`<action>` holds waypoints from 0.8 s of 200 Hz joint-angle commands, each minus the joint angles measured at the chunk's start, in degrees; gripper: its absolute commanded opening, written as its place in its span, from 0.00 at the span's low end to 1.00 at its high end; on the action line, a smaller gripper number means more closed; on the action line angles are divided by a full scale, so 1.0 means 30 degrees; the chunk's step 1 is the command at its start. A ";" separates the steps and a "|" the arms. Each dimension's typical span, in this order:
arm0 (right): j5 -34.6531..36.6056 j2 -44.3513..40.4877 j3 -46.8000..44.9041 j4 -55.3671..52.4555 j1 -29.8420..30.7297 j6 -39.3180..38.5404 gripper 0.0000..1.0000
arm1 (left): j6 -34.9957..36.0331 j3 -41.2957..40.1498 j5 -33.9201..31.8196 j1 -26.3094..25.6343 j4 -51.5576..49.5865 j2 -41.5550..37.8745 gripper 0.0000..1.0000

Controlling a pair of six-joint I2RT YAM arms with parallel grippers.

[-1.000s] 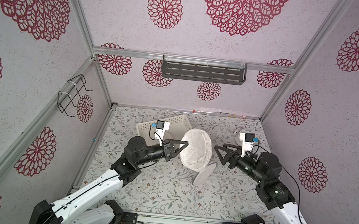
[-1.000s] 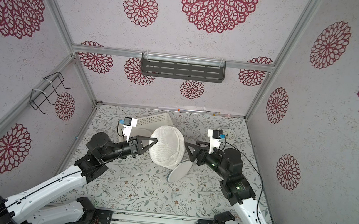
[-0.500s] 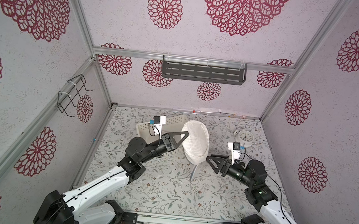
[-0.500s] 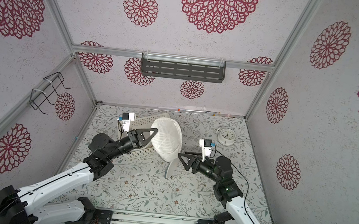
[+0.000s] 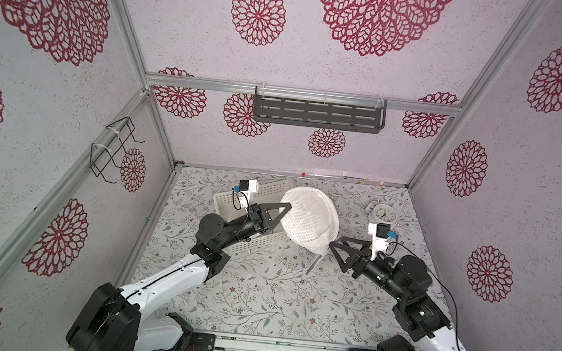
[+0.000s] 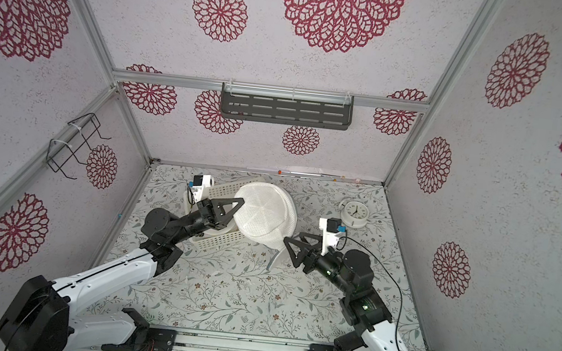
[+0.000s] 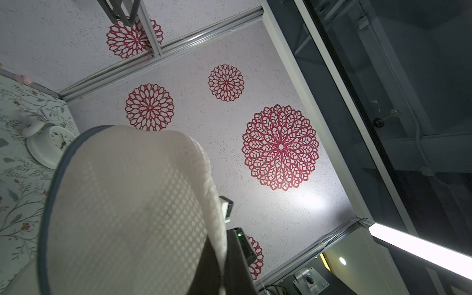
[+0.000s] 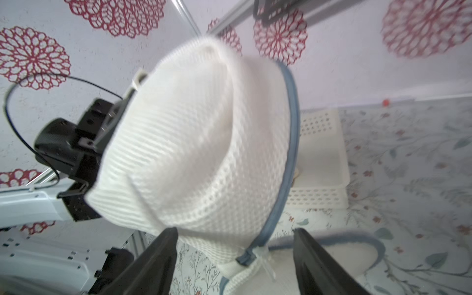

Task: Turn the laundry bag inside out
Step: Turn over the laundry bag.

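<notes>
The laundry bag (image 5: 309, 218) (image 6: 265, 214) is a white mesh dome with a blue-grey zipper rim, hanging in the air above the table. My left gripper (image 5: 286, 207) (image 6: 239, 203) is shut on the bag's left edge. In the left wrist view mesh is pinched between the dark fingers (image 7: 204, 270) of the left gripper (image 7: 223, 278), and the bag (image 7: 127, 204) fills the lower left of the frame. My right gripper (image 5: 335, 247) (image 6: 292, 237) (image 8: 233, 231) is open at the bag's lower right. The bag's bottom edge (image 8: 194, 153) and zipper end (image 8: 246, 258) lie between its fingers. A flap (image 5: 313, 263) dangles below.
A white perforated basket (image 5: 258, 245) stands under and behind the left gripper. A white alarm clock (image 5: 383, 212) sits at the back right of the floral table. A grey shelf (image 5: 318, 111) hangs on the back wall, and a wire rack (image 5: 111, 148) on the left wall.
The left arm has raised the bag and carried it a little toward the back. The right gripper dipped lower, then came up to the bag's lower rim, staying open.
</notes>
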 commanded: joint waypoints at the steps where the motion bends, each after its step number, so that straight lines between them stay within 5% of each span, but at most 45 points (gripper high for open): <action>1: 0.3192 -0.0385 0.2013 -0.1943 -0.0144 -0.2579 0.76 | 0.0829 -0.0402 0.2847 0.0278 0.0521 0.0344 0.00; 36: -0.1028 0.4348 0.5367 -0.0906 -0.0097 -0.3269 0.68 | 0.1308 -0.0924 0.4486 0.0149 0.0466 0.0438 0.00; 88: -0.3915 0.8860 0.6463 0.1167 -0.0065 -0.2111 0.40 | 0.1503 -0.0359 0.5682 0.0001 0.0473 0.0344 0.00; 137: -0.2141 0.9433 0.5194 0.2766 -0.0321 -0.0581 0.06 | 0.1752 0.0570 0.7273 -0.0532 0.0473 0.0393 0.00; 160: -0.2885 0.9400 0.4971 0.3279 -0.0419 -0.0226 0.00 | 0.1843 0.0657 0.7469 -0.0540 0.0473 0.0291 0.00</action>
